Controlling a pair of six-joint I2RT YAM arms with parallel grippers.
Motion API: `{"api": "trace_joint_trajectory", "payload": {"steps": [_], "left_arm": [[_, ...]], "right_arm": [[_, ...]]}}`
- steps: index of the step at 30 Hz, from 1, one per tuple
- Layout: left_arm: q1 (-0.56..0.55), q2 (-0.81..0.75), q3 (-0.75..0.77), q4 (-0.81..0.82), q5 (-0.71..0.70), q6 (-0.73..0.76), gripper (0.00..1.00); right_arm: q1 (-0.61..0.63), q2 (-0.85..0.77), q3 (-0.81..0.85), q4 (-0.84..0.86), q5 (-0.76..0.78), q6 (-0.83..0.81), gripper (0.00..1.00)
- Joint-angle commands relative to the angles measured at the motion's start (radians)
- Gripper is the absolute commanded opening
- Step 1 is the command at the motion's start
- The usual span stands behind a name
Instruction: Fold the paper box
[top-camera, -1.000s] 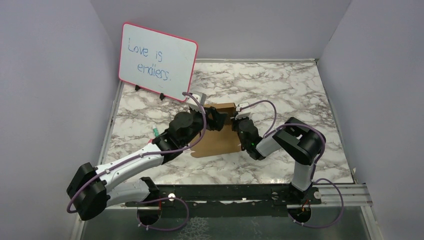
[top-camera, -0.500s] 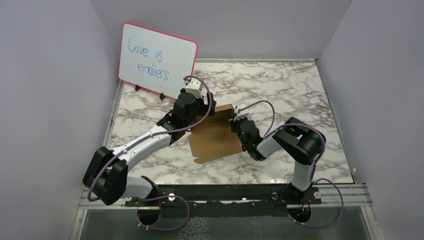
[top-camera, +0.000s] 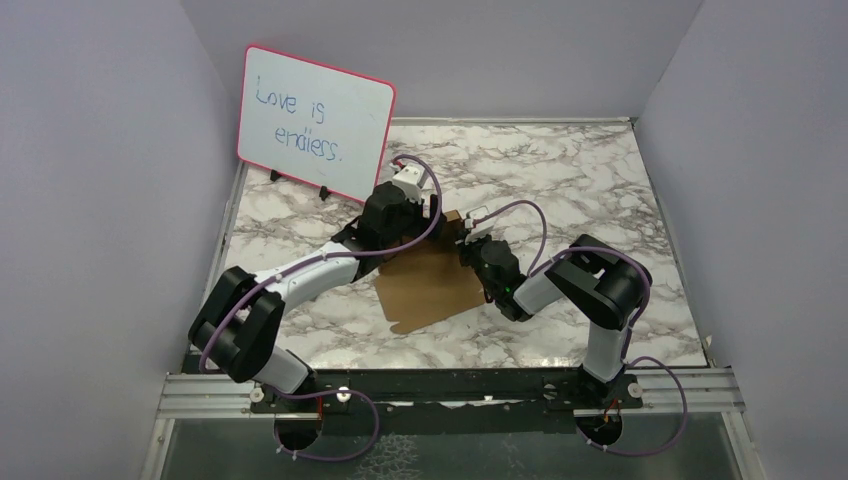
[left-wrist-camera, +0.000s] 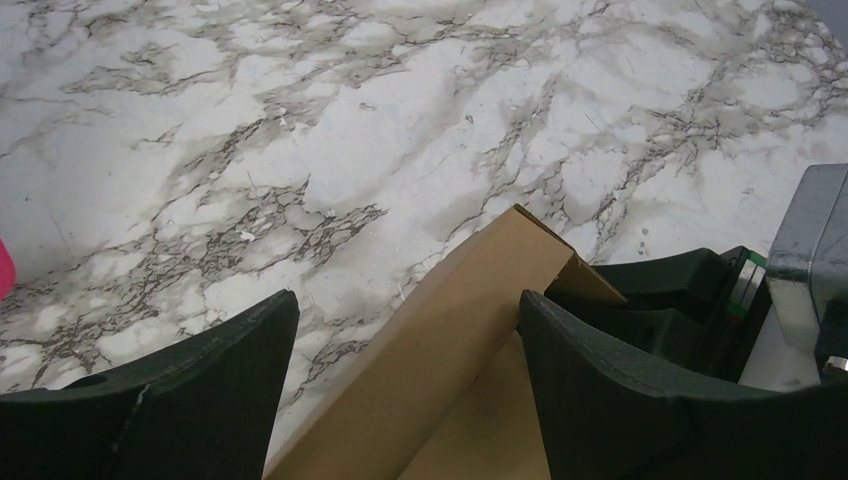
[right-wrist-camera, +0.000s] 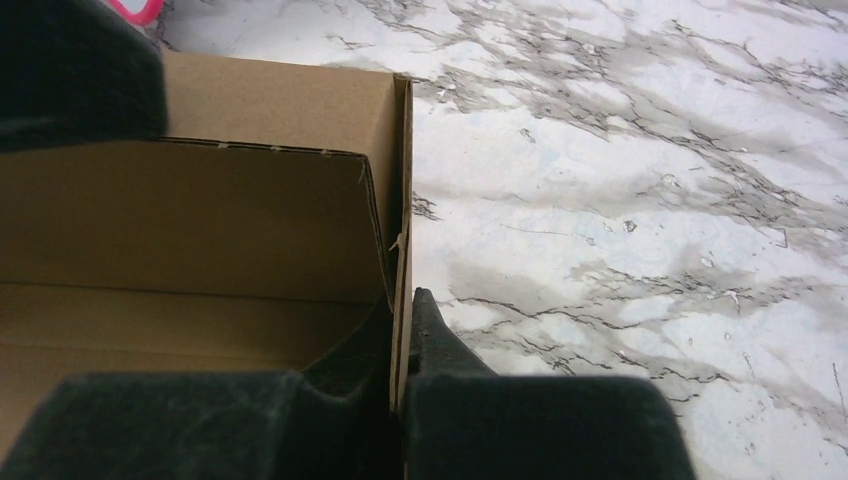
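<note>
The paper box (top-camera: 430, 285) is brown cardboard, lying mid-table with its far and right walls raised. My left gripper (top-camera: 420, 222) hovers at the box's far edge. In the left wrist view, the left gripper (left-wrist-camera: 408, 296) is open, and the far wall of the paper box (left-wrist-camera: 470, 330) runs slantwise between its fingers (left-wrist-camera: 200, 390) without being pinched. My right gripper (top-camera: 468, 243) is at the box's far right corner. In the right wrist view, the right gripper (right-wrist-camera: 402, 300) is shut on the thin right wall of the paper box (right-wrist-camera: 200, 230), one finger inside and one outside.
A pink-framed whiteboard (top-camera: 315, 125) with blue writing stands at the back left, close behind the left arm. Marble tabletop (top-camera: 560, 170) stretches to the right and far side. Purple walls enclose the table on three sides.
The left arm has swung from over the box's left part to its far edge, and its jaws have opened wider. More of the box floor shows. The right gripper keeps its hold.
</note>
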Motion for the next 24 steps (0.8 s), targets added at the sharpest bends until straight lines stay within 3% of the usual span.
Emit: {"api": "trace_joint_trajectory", "payload": {"steps": [1,8,24], "left_arm": [[0.004,0.03,0.022,0.045,0.048,0.007,0.81],[0.005,0.043,0.014,0.056,0.04,0.004,0.79],[0.004,0.072,0.002,0.073,0.029,-0.006,0.76]], "right_arm": [[0.004,0.044,-0.018,-0.084,-0.066,-0.02,0.03],[0.005,0.043,-0.024,-0.088,-0.072,-0.013,0.04],[0.005,-0.035,-0.107,-0.045,-0.089,0.009,0.23]]}}
